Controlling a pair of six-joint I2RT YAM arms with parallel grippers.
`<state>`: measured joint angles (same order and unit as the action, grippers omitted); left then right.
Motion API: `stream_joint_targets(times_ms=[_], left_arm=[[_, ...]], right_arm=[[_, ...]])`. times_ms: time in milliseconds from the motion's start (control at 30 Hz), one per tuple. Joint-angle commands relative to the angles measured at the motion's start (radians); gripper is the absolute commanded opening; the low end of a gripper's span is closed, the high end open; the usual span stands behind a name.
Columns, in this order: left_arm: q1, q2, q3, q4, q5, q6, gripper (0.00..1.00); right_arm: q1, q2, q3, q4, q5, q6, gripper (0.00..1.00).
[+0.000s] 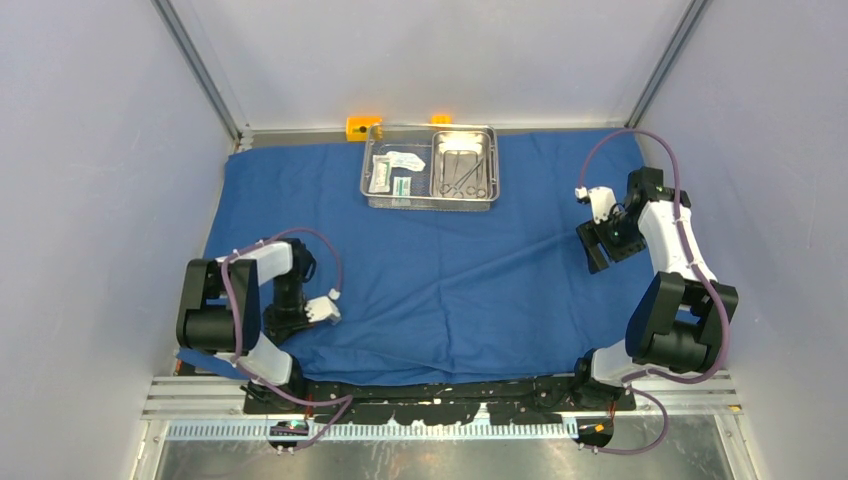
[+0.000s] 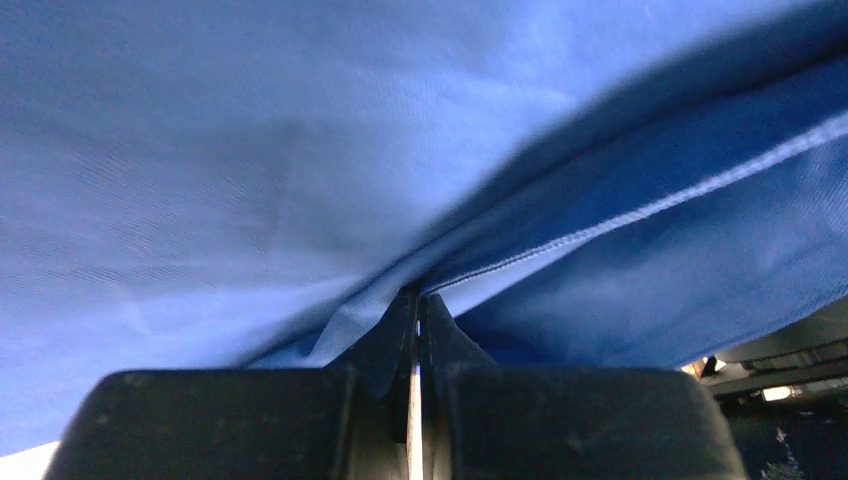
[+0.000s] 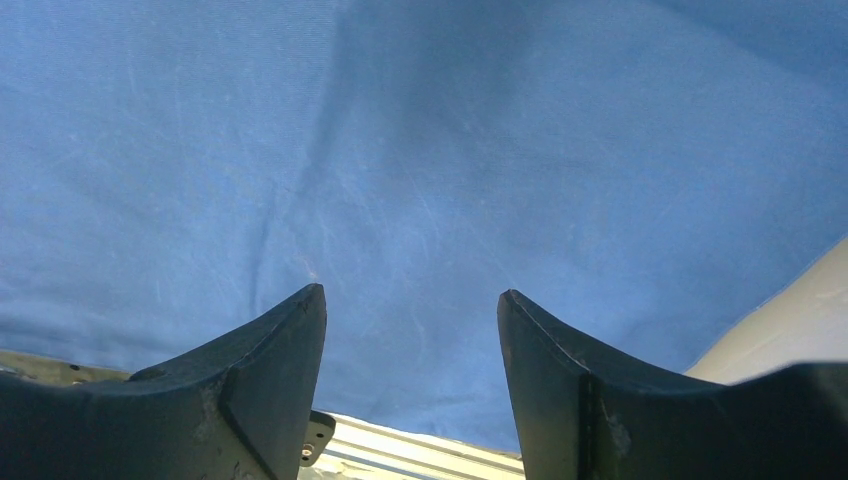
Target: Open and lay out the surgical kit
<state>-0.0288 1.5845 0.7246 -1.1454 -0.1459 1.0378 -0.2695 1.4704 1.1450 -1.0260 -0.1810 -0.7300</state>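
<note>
The mesh basket [image 1: 430, 204] sits on the cloth wrap [image 1: 450, 290] at twelve o'clock; inside, packets [image 1: 392, 170] lie at nine, the tray [image 1: 440, 188] at three.

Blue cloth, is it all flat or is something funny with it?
Mostly flat. The odd spot is near its front left edge: the left gripper is shut on a pinch of the blue cloth, so it bunches into a fold there. The steel mesh basket sits straight at the back.

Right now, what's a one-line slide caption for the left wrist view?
Left gripper pinched shut on a fold of the blue cloth wrap, stitched hem running up to the right.
</note>
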Motion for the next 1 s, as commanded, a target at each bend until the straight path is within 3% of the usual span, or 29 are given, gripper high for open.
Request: stream_joint_targets(times_ms=[0,100,433,600,733,833,967], left_arm=[[0.003,-0.075,-0.017,-0.100,-0.116,0.017,0.00],[0.003,-0.110,-0.012,-0.156,-0.139,0.017,0.02],[0.006,-0.221,0.204,-0.369,-0.125,0.027,0.36],[0.007,-0.212,0.273,-0.357,-0.072,0.042,0.39],[0.008,-0.176,0.333,-0.177,0.001,0.010,0.46],[0.008,-0.106,0.392,0.028,0.008,-0.119,0.54],[0.018,0.048,0.517,0.170,-0.006,-0.297,0.59]], right_arm=[[0.001,-0.025,0.018,0.002,0.019,-0.021,0.68],[0.000,-0.019,0.018,0.001,0.034,-0.026,0.68],[-0.033,-0.033,0.012,-0.016,0.067,-0.014,0.67],[-0.046,-0.057,-0.013,-0.018,0.061,-0.031,0.67],[-0.068,-0.058,-0.005,-0.017,0.057,-0.019,0.66],[-0.093,-0.037,0.023,-0.016,0.067,0.016,0.66],[-0.146,-0.008,0.046,0.009,0.099,0.048,0.65]])
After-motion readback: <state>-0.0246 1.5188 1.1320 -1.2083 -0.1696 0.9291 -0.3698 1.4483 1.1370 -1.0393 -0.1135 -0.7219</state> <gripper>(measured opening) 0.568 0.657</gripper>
